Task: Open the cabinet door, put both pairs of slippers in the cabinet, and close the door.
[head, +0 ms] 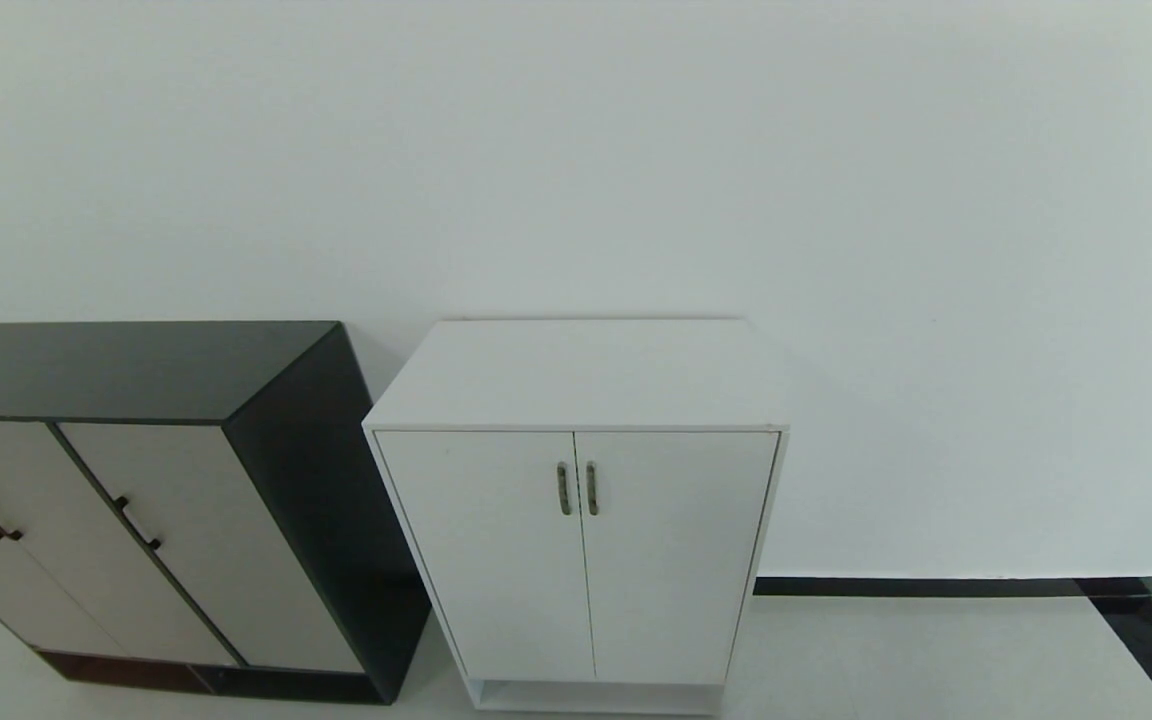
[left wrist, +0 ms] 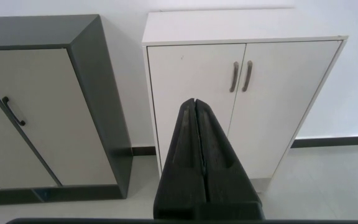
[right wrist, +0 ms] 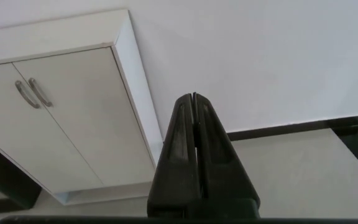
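A white two-door cabinet (head: 576, 520) stands against the wall with both doors closed and two metal handles (head: 577, 488) side by side at the middle seam. In the left wrist view the cabinet (left wrist: 241, 93) faces the camera, well beyond my left gripper (left wrist: 195, 102), whose black fingers are pressed together with nothing between them. My right gripper (right wrist: 193, 96) is likewise shut and empty; it is some way from the cabinet (right wrist: 73, 106), toward that cabinet's right corner.
A dark cabinet (head: 136, 500) with pale doors and black handles stands close to the white one's left side. A black baseboard (head: 956, 586) runs along the wall to the right, above pale open floor (head: 936, 660).
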Motion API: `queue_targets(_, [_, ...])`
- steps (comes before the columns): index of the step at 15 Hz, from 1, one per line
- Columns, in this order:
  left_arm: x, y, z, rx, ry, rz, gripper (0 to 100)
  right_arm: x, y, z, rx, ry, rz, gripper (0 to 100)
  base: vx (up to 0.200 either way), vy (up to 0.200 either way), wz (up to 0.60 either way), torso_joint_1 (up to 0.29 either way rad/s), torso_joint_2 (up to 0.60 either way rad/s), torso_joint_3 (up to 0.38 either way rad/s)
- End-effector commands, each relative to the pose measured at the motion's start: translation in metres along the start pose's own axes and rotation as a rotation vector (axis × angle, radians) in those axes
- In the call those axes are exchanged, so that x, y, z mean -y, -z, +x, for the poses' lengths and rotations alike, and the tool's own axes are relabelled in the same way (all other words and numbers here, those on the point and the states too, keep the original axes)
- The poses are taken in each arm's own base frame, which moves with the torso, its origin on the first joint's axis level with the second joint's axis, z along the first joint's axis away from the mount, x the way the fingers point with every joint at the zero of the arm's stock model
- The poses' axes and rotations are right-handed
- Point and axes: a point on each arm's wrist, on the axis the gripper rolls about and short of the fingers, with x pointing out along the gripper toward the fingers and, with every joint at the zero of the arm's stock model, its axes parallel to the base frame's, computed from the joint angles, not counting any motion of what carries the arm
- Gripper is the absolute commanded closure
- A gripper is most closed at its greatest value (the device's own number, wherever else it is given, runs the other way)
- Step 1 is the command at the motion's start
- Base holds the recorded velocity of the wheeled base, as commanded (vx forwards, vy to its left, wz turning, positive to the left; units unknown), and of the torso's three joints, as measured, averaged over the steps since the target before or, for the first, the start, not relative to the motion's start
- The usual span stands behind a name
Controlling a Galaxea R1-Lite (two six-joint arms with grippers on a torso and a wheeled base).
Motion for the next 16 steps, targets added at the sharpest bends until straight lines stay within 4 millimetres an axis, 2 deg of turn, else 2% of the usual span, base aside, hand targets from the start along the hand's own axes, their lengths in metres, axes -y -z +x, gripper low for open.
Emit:
queue_targets(1, [0.0,-0.0001,0.0001,0.0,0.0,0.0,100,0.0,-0.0001,0.0002,-0.003,-0.001,-0.007,100,0.0,0.0,0.0,0.0,0.0,0.0])
queue_targets(16, [0.0,-0.0001,0.0001,0.0,0.0,0.0,100,-0.0018,0.0005,0.0002,-0.011,-0.085,-0.081,100,0.0,0.0,0.0,0.0,0.0,0.0])
